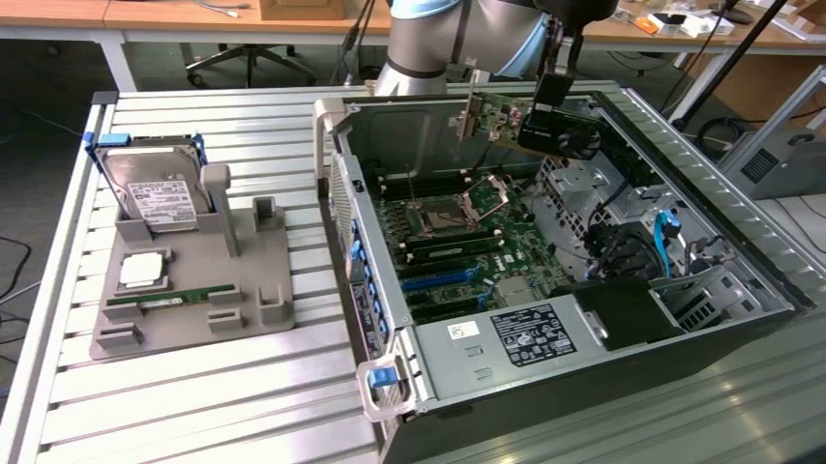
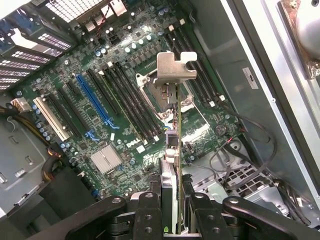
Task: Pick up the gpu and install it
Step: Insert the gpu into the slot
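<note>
Fingers gripped the gpu edge-on, its long axis running straight out from them to its metal bracket; card hung above the motherboard, off to one side of the blue slot.

gpu airborne, edge-on, silver bracket, above motherboard.

The motherboard is showing white "DELL" lettering; labels on the power supply and hard drive are carrying print too small to read.
</note>
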Robot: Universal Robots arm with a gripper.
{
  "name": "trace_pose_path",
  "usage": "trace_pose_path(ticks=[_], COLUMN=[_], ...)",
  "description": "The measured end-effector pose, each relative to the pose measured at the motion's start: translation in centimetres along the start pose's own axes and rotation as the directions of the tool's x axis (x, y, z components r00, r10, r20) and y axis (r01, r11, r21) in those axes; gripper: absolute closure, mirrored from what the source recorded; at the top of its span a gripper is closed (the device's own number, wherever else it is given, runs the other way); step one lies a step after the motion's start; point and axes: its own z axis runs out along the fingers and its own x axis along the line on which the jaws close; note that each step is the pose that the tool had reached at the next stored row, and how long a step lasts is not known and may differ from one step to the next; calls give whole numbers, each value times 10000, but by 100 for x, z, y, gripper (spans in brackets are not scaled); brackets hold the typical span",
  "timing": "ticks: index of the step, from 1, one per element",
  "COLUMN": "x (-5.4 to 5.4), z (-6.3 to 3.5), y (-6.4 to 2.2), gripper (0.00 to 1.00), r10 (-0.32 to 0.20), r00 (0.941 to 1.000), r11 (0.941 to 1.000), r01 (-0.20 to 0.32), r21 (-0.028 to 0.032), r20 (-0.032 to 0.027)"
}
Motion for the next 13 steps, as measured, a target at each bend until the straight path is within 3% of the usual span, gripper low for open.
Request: trace_pose_path(ticks=[13], x=[0], z=[0], y=[0], gripper=[73], r10=[-330], r00=[9994], r11=[9995], r01=[330], r21=[-11], r20=[39])
